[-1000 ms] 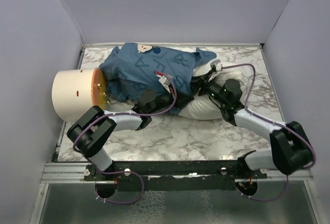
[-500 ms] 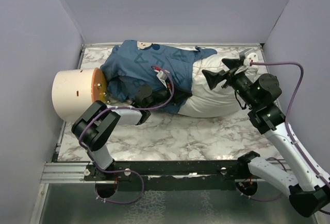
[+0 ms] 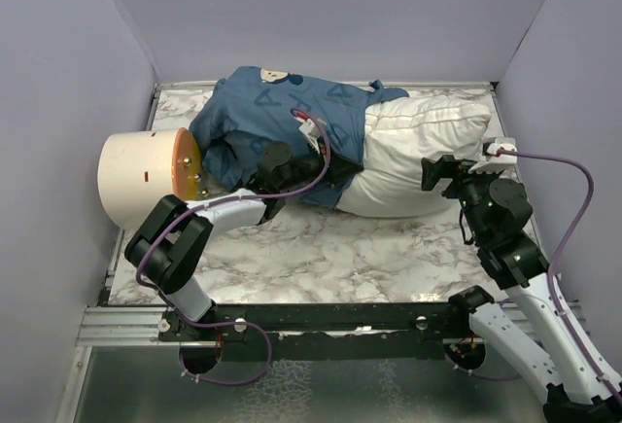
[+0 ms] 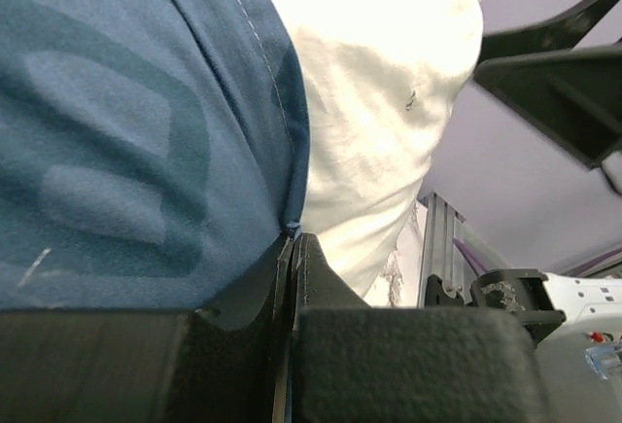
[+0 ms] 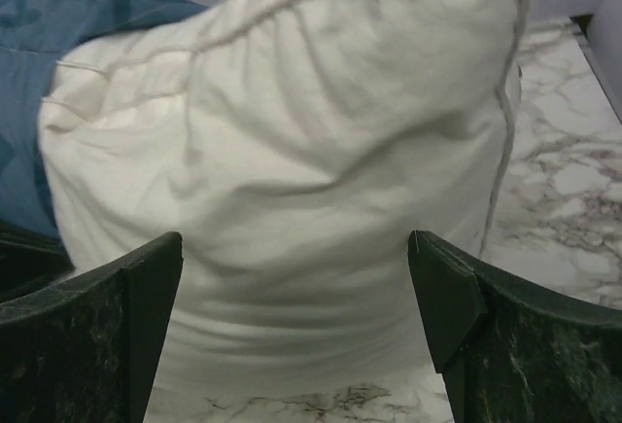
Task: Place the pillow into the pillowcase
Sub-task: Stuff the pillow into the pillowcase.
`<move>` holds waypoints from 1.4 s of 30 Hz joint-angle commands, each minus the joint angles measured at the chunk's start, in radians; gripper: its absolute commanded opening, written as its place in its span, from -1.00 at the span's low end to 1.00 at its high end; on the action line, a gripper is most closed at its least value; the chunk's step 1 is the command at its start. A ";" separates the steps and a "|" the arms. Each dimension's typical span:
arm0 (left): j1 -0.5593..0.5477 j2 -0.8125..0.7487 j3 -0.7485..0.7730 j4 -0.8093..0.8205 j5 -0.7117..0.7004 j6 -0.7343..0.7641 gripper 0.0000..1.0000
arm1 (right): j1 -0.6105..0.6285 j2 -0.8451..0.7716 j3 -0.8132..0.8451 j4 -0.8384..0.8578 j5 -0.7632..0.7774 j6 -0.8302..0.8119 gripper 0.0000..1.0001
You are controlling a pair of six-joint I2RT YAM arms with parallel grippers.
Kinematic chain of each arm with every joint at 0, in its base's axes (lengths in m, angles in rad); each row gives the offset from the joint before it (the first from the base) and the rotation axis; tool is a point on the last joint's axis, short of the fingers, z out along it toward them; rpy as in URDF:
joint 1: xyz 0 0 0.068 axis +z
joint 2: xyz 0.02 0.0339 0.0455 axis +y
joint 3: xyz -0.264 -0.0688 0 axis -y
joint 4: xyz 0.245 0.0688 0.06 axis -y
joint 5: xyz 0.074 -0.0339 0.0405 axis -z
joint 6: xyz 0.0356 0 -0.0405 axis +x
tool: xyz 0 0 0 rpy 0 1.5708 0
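Roughly halfway, I'd judge: on the marble table [image 3: 321,248] the white pillow [image 3: 418,146] lies with one end inside the blue pillowcase [image 3: 272,122] and the other end bare, directly ahead of the right claw [image 3: 439,172]. That claw is spread wide and holds nothing, with the bare end just beyond its fingertips. The left claw [image 4: 292,253] is clamped on the pillowcase hem, and the pillow swells out just past its tips.

The next move probably calls for the right claw to shove the bare end toward the left claw, which needs a firm pinch on the hem.

Off to the left claw's far side, a cream drum [image 3: 141,178] sits against or just beside the pillowcase's closed end and may block it from sliding. The left arm's purple cable [image 3: 319,146] drapes over the fabric and could snag.
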 commanded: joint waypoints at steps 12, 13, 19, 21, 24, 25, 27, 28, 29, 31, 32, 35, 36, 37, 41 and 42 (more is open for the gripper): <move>-0.014 0.007 0.385 -0.281 0.099 0.103 -1.00 | -0.018 0.528 -0.153 0.641 -0.437 0.188 -0.35; -0.014 0.032 0.465 -0.315 0.110 0.114 -1.00 | -0.018 0.583 -0.111 0.679 -0.500 0.199 -0.64; -0.007 0.228 0.931 -0.509 0.144 0.151 -1.00 | -0.005 0.595 0.087 0.809 -0.684 0.249 -0.99; -0.007 0.280 1.027 -0.518 0.160 0.128 -1.00 | -0.005 0.543 0.125 0.784 -0.679 0.227 -0.99; -0.008 0.328 1.053 -0.475 0.187 0.068 -1.00 | -0.006 0.474 0.131 0.684 -0.599 0.181 -0.99; -0.008 0.333 1.024 -0.447 0.191 0.050 -1.00 | -0.006 0.461 0.113 0.647 -0.562 0.161 -0.99; -0.008 0.333 0.924 -0.371 0.181 0.011 -1.00 | -0.009 0.447 0.044 0.593 -0.493 0.150 -0.99; -0.008 0.334 0.864 -0.333 0.173 -0.010 -1.00 | -0.009 0.442 -0.001 0.583 -0.474 0.153 -0.99; -0.007 0.333 0.810 -0.305 0.161 -0.025 -1.00 | -0.009 0.442 -0.055 0.576 -0.462 0.169 -0.99; -0.007 0.330 0.718 -0.277 0.130 -0.038 -1.00 | -0.011 0.452 -0.143 0.554 -0.446 0.196 -0.91; -0.007 0.326 0.684 -0.272 0.114 -0.037 -0.93 | -0.013 0.452 -0.178 0.540 -0.449 0.202 -0.79; -0.007 0.275 0.629 -0.388 0.028 0.056 -0.30 | -0.012 0.390 -0.239 0.498 -0.510 0.169 -0.15; -0.007 0.243 0.625 -0.465 -0.020 0.129 -0.09 | -0.012 0.346 -0.245 0.487 -0.546 0.142 0.07; -0.007 0.202 0.622 -0.540 -0.075 0.210 0.07 | -0.012 0.301 -0.240 0.468 -0.581 0.116 0.27; -0.005 0.005 0.557 -0.728 -0.292 0.473 0.62 | -0.013 0.145 -0.154 0.349 -0.587 0.030 0.96; -0.002 -0.065 0.516 -0.741 -0.331 0.512 0.75 | -0.013 0.130 -0.127 0.321 -0.590 0.011 0.99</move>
